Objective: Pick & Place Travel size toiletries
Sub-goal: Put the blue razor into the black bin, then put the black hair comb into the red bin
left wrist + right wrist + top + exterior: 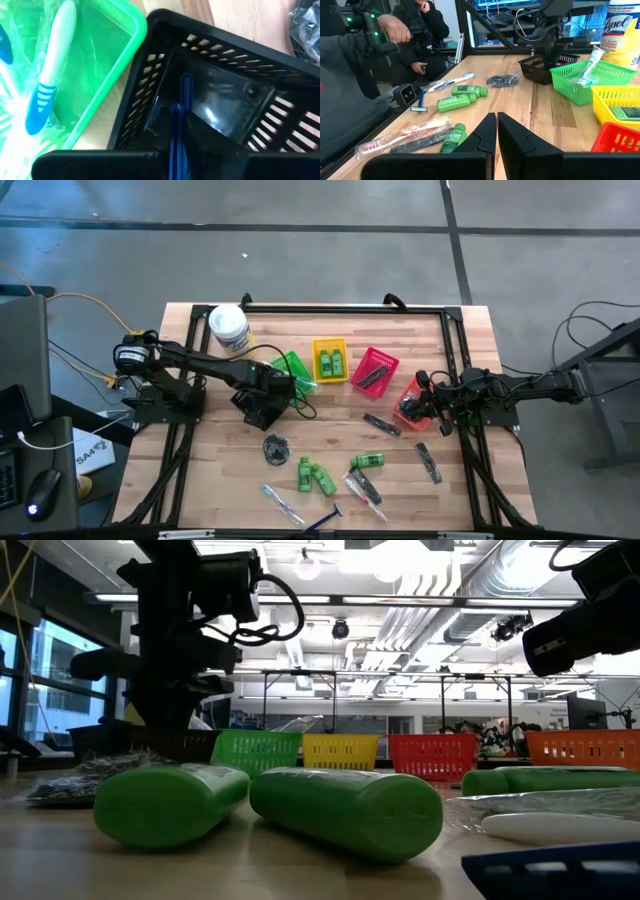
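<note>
My left gripper [266, 394] hangs over the black basket [262, 415], shut on a blue-handled razor [185, 95] that points down into the basket [225, 55]. My right gripper [433, 408] waits shut and empty beside the orange-red basket [411, 402]; its fingers [496, 135] show closed together. Loose on the near half of the table lie green mini bottles [313, 475], another bottle [368, 461], a dark coiled bundle [276, 446], black combs [382, 425], wrapped toothbrushes [365, 488] and a second razor [325, 520]. My left gripper holds the razor by its blue handle [174, 132], pinched between the two fingers, which come from above and lie along it. The razor's free end [185, 82] hangs inside the black basket; whether it touches the floor of the basket I cannot tell.
A green basket [292, 368] with a wrapped toothbrush [47, 75] stands against the black one. Behind are a yellow basket [331, 360] with green bottles, a pink basket [374, 370] with a comb, and a white tub [229, 328]. People sit beyond the table's near edge [415, 30].
</note>
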Robot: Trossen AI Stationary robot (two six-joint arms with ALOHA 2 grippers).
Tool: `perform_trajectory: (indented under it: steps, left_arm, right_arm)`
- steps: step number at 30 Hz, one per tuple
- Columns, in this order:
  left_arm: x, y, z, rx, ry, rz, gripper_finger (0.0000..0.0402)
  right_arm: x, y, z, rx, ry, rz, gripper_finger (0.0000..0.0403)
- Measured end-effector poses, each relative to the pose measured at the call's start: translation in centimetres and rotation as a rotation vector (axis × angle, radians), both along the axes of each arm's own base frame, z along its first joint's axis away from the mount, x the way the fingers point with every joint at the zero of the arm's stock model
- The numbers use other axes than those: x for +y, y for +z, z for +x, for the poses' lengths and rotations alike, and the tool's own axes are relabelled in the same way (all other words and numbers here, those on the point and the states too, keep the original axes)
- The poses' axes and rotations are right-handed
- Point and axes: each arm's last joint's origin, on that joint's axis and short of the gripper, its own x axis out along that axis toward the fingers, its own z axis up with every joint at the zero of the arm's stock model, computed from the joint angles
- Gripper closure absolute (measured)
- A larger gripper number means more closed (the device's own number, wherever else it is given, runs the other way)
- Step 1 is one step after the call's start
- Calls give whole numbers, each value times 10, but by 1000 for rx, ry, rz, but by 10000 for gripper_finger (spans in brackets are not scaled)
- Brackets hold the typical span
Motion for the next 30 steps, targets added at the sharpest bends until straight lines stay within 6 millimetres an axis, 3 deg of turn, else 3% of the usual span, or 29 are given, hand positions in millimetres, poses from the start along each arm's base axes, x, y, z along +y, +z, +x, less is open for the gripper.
perform_trajectory:
  steps: [5, 14, 21, 25, 30]
  left_arm:
    - [0, 0, 0, -3, 12, -3, 372]
    - [0, 0, 2, -19, 53, -23, 304]
    - [0, 1, 0, -12, 57, -23, 278]
    - [-1, 15, -1, 18, 110, -32, 275]
    - [-7, 52, -1, 33, 188, -45, 275]
  right_arm:
    - [0, 0, 0, 2, 1, 4, 394]
    - [0, 0, 0, 2, -1, 3, 394]
    - [0, 0, 0, 0, -1, 3, 394]
    - [0, 0, 0, -1, -1, 4, 394]
    - [0, 0, 0, -3, -1, 5, 394]
